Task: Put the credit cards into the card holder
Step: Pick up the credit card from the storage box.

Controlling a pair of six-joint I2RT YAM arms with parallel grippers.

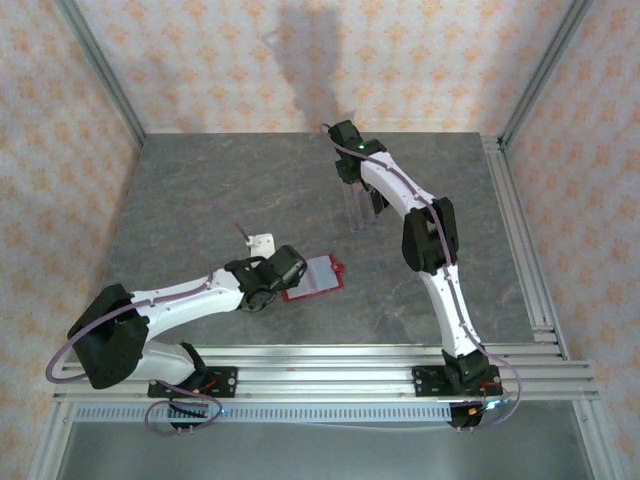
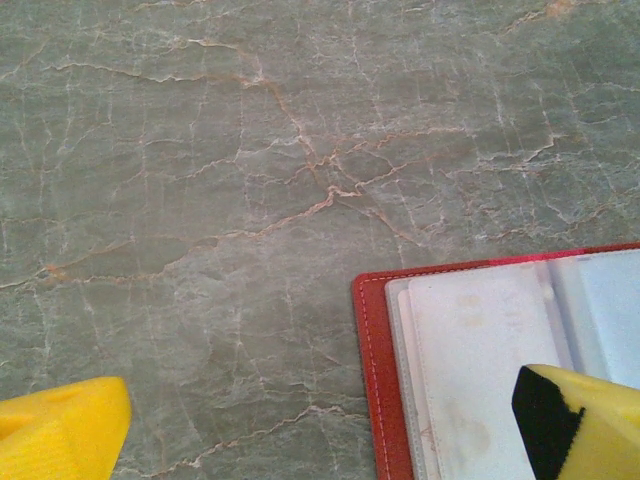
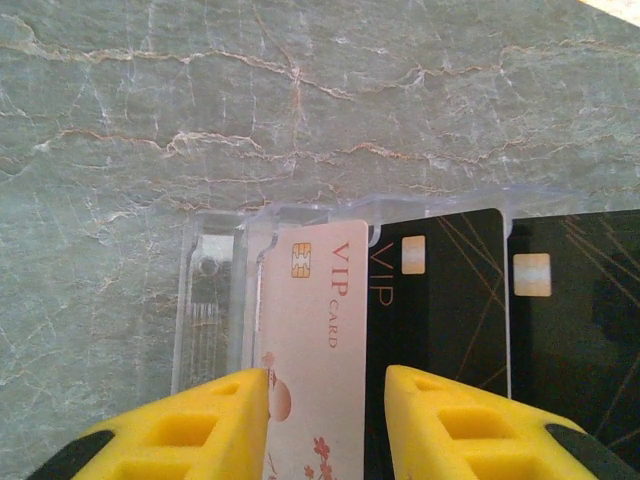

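Under both sets of jaws lies a grey-green marbled table [image 1: 200, 200], veined in pale orange. It is hemmed by aluminium rails [image 1: 520, 250] and walls of cream patterned wallpaper [image 1: 200, 60].

The left gripper [image 2: 320, 410] is spread wide and grasps nothing. The card holder [image 2: 500, 360] lies open and flat, greyish inside up, with its red corner between the fingers and the rest beneath and beyond the right-hand finger, along the line the jaws span.

The right gripper [image 3: 327, 375] is partly closed, 1 yellow finger on each side of a pink credit card [image 3: 315, 300]; I cannot tell whether it pinches it. The card's long axis runs straight out from the jaws, chip end farthest. Beside it stand 2 black cards [image 3: 435, 300], parallel, in a clear slotted rack [image 3: 210, 300].
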